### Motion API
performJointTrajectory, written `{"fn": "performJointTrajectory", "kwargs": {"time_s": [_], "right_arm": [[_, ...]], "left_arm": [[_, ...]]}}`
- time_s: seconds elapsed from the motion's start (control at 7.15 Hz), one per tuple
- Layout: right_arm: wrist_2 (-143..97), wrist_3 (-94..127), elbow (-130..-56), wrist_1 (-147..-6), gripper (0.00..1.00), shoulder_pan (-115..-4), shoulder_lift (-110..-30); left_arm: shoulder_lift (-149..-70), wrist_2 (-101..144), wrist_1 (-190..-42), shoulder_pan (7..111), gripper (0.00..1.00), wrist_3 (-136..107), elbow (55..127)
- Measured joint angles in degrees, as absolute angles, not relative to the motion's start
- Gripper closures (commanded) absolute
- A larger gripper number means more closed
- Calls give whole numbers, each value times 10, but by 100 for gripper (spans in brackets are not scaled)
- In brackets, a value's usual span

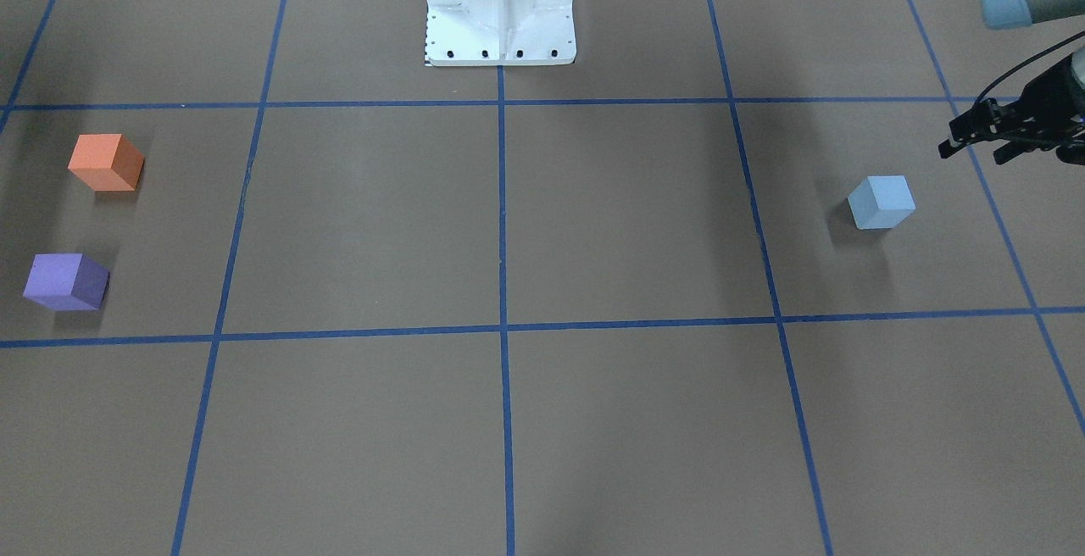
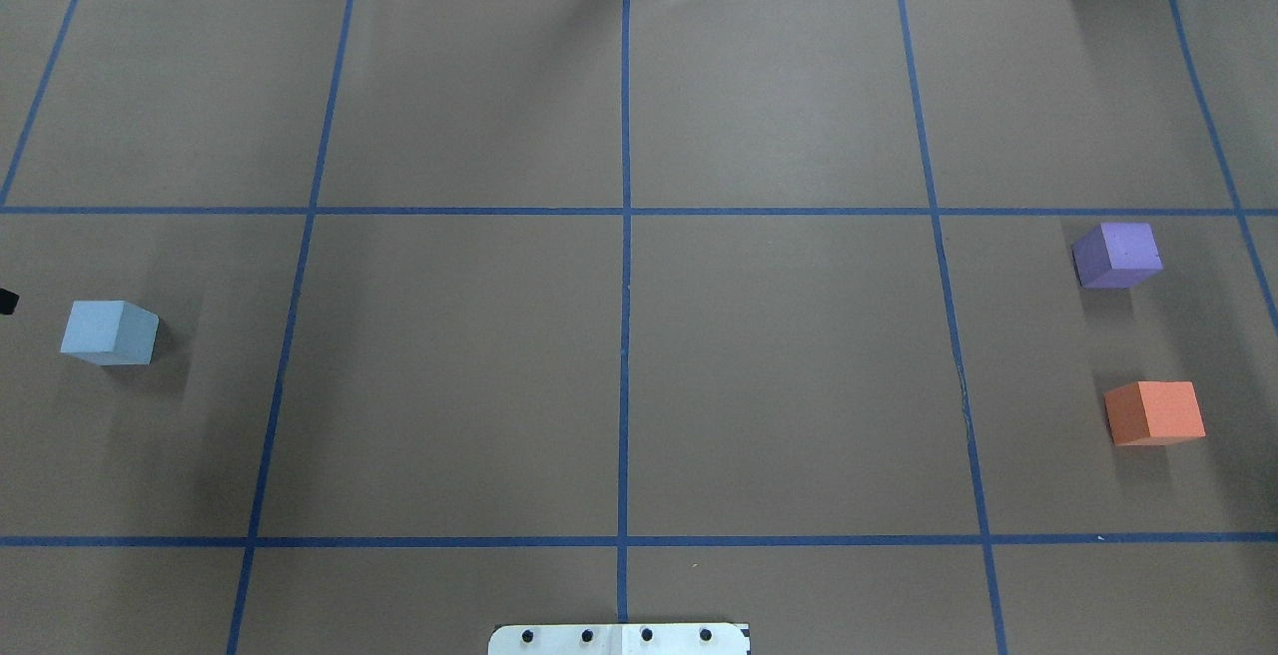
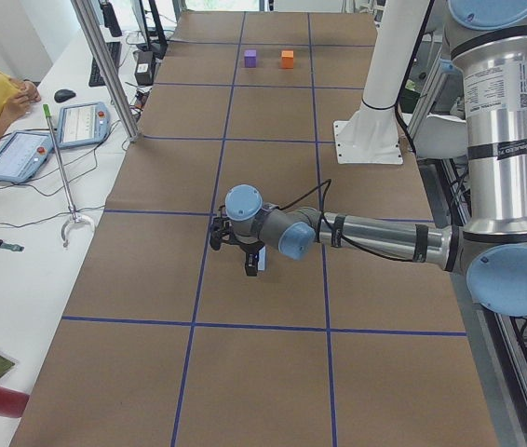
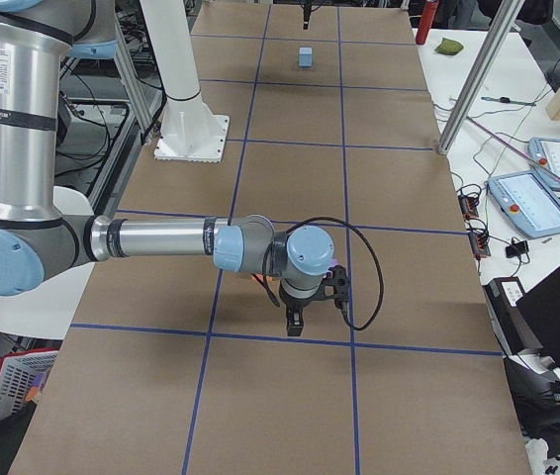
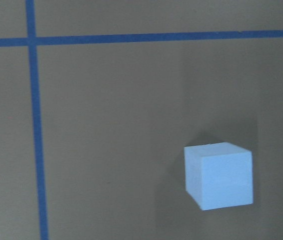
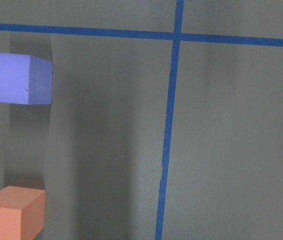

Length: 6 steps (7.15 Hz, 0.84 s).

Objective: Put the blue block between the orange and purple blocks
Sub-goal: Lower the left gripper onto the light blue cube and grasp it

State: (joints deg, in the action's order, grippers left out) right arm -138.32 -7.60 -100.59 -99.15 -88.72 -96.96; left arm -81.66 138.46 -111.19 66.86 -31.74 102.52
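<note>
Blue block: the blue block [image 1: 881, 202] sat flat on the table [image 1: 627, 225] over on the robot's left side, in the middle row of the blue tape grid [image 1: 502, 217]. Nothing was touching it.

Orange and purple: the orange block [image 1: 106, 162] and the purple block [image 1: 65, 281] were way off at the robot's right end, in one grid square. They stood near each other but apart, orange closer to the robot's side and purple farther out. So the blue one was well apart from both, pretty much the whole table away.

Left gripper: the left gripper [image 1: 970, 152] hung above the table just beside the blue block, on the outer side and not touching it. Its two fingers looked spread, with nothing between them. The left wrist view had the block in the lower right of the shot.

Right gripper: the right gripper [image 4: 295, 322] pointed down well above the table at the orange/purple end. It only showed up in the side view, but I could tell its jaws stood open. Its wrist camera caught both blocks at the left edge.

Base: the white robot mount [image 1: 500, 13] stood at the middle of the robot's edge of the table.
</note>
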Motion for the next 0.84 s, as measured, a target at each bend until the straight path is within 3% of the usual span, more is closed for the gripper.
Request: {"fn": "performJointTrajectory", "kwargs": {"time_s": [0.84], "right_arm": [[-1384, -74, -1008, -991, 0, -870, -965]], "left_arm": [[-866, 1312, -1138, 573, 0, -415, 973]]}}
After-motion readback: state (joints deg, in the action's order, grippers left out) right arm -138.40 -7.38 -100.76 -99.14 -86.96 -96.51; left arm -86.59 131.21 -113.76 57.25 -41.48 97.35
